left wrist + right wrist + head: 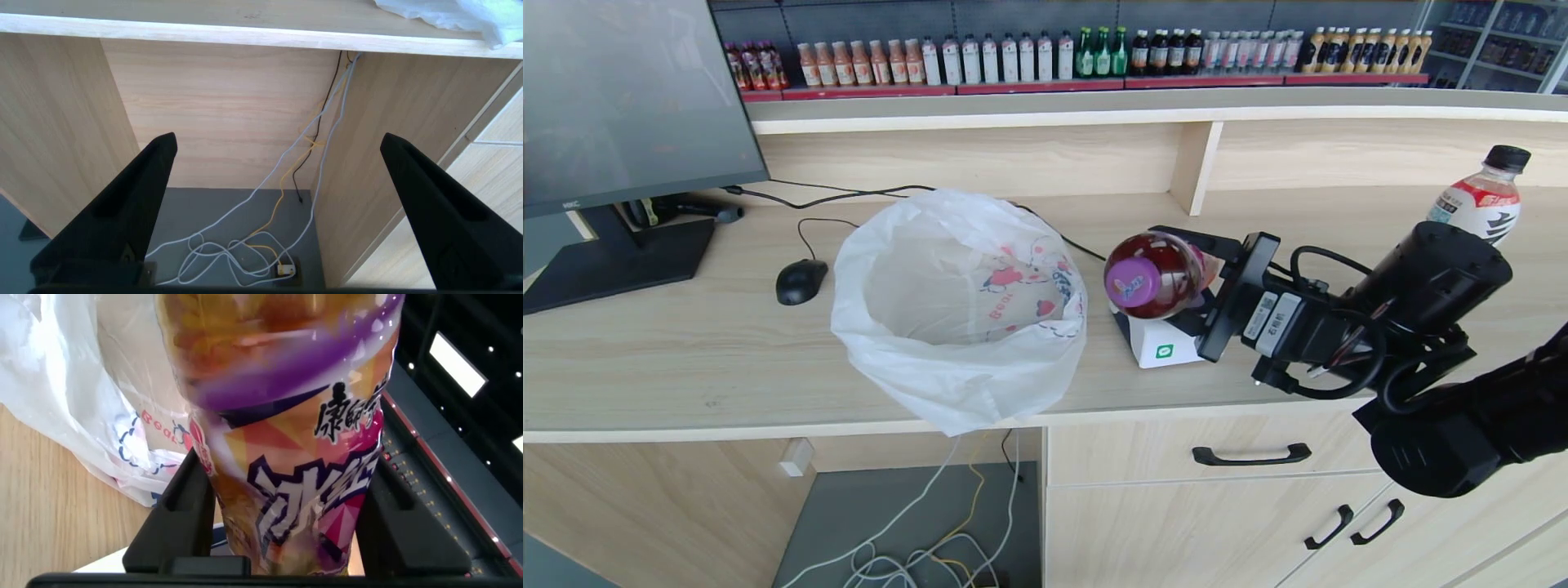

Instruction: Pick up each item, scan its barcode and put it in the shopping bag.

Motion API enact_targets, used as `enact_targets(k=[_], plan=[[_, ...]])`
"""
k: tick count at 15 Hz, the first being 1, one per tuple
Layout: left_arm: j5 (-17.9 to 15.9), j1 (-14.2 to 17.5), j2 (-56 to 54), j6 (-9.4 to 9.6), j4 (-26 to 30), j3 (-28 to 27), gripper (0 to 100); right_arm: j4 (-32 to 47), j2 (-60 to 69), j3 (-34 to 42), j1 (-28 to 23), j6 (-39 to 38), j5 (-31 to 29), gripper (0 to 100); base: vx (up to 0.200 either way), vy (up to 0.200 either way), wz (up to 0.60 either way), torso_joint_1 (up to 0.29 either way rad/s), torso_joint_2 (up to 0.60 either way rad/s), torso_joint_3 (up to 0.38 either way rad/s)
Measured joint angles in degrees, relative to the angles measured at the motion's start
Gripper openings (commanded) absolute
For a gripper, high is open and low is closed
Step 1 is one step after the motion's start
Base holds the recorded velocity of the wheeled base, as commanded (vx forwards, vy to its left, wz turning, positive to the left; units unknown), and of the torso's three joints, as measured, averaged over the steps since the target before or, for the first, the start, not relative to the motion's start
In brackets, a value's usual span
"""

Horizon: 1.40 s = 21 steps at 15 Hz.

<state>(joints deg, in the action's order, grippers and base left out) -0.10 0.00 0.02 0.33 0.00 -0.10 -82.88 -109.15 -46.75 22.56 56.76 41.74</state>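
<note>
My right gripper (1188, 282) is shut on a purple-capped bottle (1152, 275) of dark red drink, held cap up just above the white barcode scanner (1164, 345). In the right wrist view the bottle (286, 433) runs between both fingers (184, 502), its purple and orange label facing the camera. The white shopping bag (960, 306) stands open on the counter, left of the bottle. A second bottle (1478, 200) with a black cap stands at the counter's far right. My left gripper (278, 204) hangs open above the counter edge, nothing between its fingers.
A black mouse (800, 280) and a monitor (629, 98) on its stand sit left of the bag. Cables trail under the counter (278, 220). Drawers with black handles (1250, 456) lie below the scanner. A raised shelf (1094, 122) backs the counter.
</note>
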Motion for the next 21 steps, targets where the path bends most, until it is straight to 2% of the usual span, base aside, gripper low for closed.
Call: enact_targets(k=[21], plan=[[0.00, 0.00, 0.00, 0.00, 0.02, 0.00, 100, -1.22, -0.44, 0.23, 0.34, -0.95, -2.15, 0, 0.000, 0.000, 0.00, 0.000, 0.00, 0.000]])
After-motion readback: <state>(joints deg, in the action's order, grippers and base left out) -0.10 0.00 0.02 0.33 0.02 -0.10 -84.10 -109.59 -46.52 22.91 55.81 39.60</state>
